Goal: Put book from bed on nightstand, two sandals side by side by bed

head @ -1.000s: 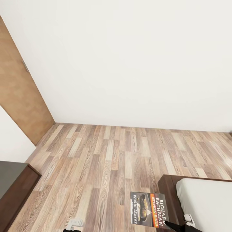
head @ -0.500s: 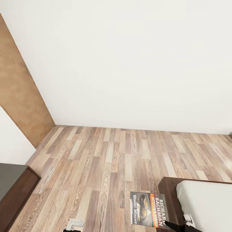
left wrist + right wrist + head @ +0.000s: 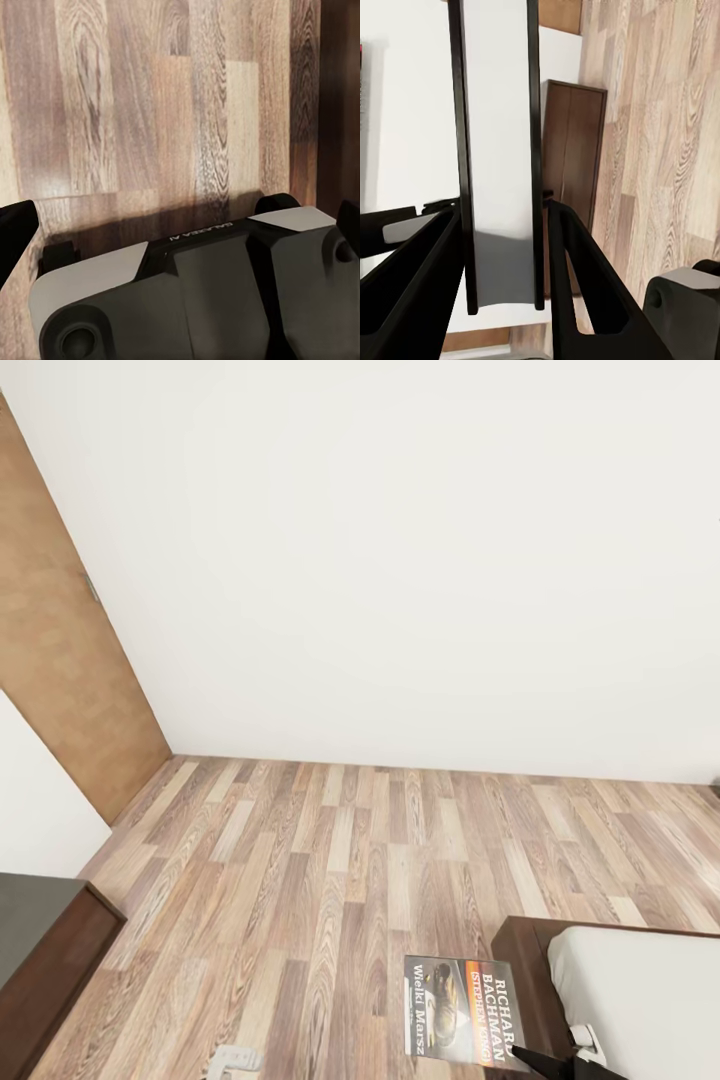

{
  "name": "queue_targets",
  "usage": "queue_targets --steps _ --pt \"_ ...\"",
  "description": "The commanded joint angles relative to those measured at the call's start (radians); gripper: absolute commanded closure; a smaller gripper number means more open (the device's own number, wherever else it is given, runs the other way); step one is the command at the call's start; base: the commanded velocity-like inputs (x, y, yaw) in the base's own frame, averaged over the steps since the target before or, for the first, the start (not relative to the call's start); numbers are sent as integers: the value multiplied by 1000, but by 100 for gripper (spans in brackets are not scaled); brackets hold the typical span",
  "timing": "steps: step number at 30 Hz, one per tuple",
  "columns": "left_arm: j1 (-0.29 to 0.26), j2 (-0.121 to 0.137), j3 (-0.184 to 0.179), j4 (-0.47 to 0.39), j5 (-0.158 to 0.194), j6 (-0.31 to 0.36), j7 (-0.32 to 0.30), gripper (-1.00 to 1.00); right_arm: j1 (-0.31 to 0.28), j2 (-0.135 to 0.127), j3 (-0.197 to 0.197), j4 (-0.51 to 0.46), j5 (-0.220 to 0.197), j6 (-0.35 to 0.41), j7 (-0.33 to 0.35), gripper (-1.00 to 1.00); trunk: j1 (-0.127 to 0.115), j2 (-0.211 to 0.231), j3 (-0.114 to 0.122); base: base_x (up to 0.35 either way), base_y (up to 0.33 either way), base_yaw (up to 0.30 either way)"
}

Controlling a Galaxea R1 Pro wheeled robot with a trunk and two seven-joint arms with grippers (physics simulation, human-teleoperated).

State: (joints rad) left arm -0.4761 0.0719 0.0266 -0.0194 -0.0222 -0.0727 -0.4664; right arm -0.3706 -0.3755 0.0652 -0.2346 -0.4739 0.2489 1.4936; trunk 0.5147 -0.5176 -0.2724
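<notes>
1. The book (image 3: 463, 1010) is cut off at its lower right corner in the head view by the black finger of the right hand (image 3: 560, 1062), which itself runs off the bottom edge of the picture.
2. Of the left hand (image 3: 232, 1058), a small pale part shows at the bottom edge of the head view; in the left wrist view its two black fingertips (image 3: 15, 232) stand far apart at the sides of the frame with bare floor between them, so it is spread wide and holds nothing.
3. In the right wrist view the right hand's two fingers (image 3: 577, 285) press on both covers of the book (image 3: 499, 150), seen edge-on with its pale pages showing; the book is held off the bed, above the floor by the bed's corner.
4. One book is in view, with orange and white lettering and a picture on a dark cover.
5. One bed (image 3: 640, 1000) shows, only its corner: dark brown frame and pale mattress, cut by the right and bottom edges.
6. A dark brown cabinet (image 3: 45, 950) sits at the lower left, partly out of frame.
7. The floor (image 3: 350, 860) is brown wood plank; the wall (image 3: 420, 560) is plain white, with a tan wooden door (image 3: 60, 650) at the left.
</notes>
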Motion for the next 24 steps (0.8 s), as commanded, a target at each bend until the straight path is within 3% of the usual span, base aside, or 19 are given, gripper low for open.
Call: queue_targets --steps 1,24 --pt "0 0 3 1 -2 -4 -3 -100 -1 -1 7 0 -8 10 2 100 0 -1 0 0 0 0" --pt "4 0 3 1 -2 -4 -3 -100 -1 0 7 0 -8 9 2 100 0 -1 37 0 0 0"
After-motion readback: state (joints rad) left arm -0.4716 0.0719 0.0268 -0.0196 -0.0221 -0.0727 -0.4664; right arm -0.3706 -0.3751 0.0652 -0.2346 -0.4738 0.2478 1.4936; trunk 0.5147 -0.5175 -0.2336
